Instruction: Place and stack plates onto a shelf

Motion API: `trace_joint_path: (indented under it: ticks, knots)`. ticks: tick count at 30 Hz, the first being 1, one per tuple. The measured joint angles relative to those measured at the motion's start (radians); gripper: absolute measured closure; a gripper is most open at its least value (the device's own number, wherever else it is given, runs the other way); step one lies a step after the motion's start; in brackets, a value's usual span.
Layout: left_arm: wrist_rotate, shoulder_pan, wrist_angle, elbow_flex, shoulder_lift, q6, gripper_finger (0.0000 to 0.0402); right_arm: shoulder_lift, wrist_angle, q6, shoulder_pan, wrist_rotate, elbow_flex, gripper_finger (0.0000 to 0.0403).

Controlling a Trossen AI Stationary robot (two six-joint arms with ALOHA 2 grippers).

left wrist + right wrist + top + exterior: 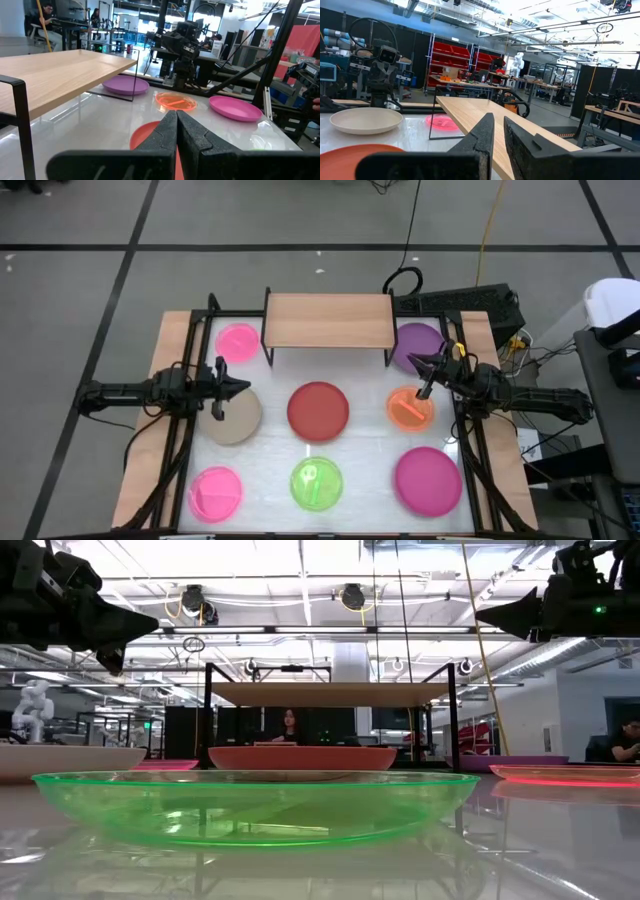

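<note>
The light-wood shelf (328,320) stands on black legs at the table's far middle, and nothing lies on it. Plates lie flat on the white top: small pink (237,342), purple (418,345), beige (235,418), red (318,410), orange (410,408), a second small pink (215,492), green (316,483) and magenta (427,478). My left gripper (247,385) hovers shut above the beige plate's far right rim, high off the table (150,625). My right gripper (410,360) hovers shut between the purple and orange plates, also high (480,615). Neither touches anything.
Black frame rails run along both wooden side strips of the table (175,380). Cables and a dark box (470,305) sit behind the far right corner. People (45,15) are in the room beyond. Bare white top (270,460) shows between the plates.
</note>
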Motion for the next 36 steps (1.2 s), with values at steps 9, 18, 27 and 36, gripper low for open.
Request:
trace_joint_path:
  ticks: [9,18,27,36]
  knots:
    - [0.0,0.0,0.0,0.0,0.0,0.0,0.0396,0.0,0.0,0.0,0.0,0.0,0.0,0.0374]
    - [0.0,0.0,0.0,0.0,0.0,0.0,0.0396,0.0,0.013,0.207,0.002,-0.018,0.0,0.0374]
    - [0.0,0.0,0.0,0.0,0.0,0.0,0.0396,0.032,0.053,0.331,0.011,-0.366,0.152,0.0374]
    - [-0.001,0.0,-0.001,0.0,0.0,0.0,0.0396,0.285,-0.606,0.284,0.148,-0.112,0.486,0.0389]
